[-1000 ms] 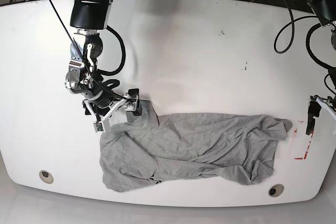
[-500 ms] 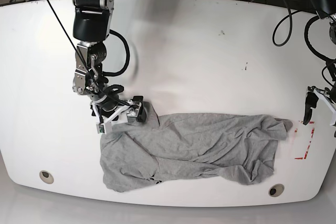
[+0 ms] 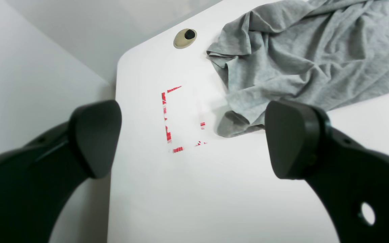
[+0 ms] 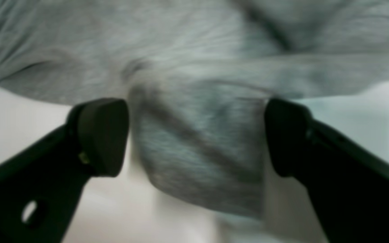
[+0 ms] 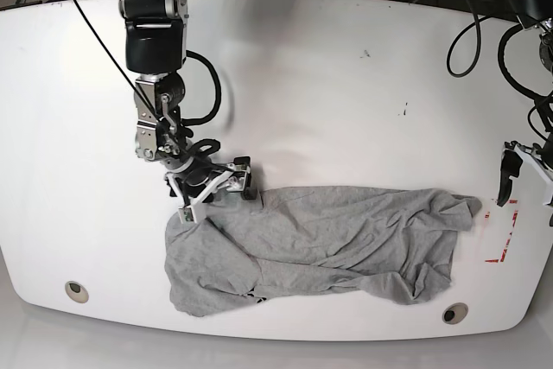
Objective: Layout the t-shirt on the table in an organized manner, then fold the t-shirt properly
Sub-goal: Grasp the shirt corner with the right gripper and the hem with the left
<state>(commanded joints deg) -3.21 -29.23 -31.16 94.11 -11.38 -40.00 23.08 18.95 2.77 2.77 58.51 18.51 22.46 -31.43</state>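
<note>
- Two hands noted, one at each end of the t-shirt [image 5: 320, 244], which lies crumpled along the lower middle of the base view on the counter [image 5: 346, 92], its long axis running left to right.
- Right hand [image 5: 214, 184] seen at the garment's upper-left corner; in the right wrist view a grey fold [image 4: 198, 141] sits between the spread fingers, not yet pinched. Hand released.
- Left hand [image 5: 524, 177] held at the right edge of the base view, apart from the cloth; released and empty, with the red dashed mark [image 3: 181, 118] framed between its fingers in the left wrist view.
- Shirt's right end [image 3: 235, 118] lies toward frame left of the left hand, just beside the red mark.
- Judged: right hand nearer; closing on the corner is the likely next move.
</note>
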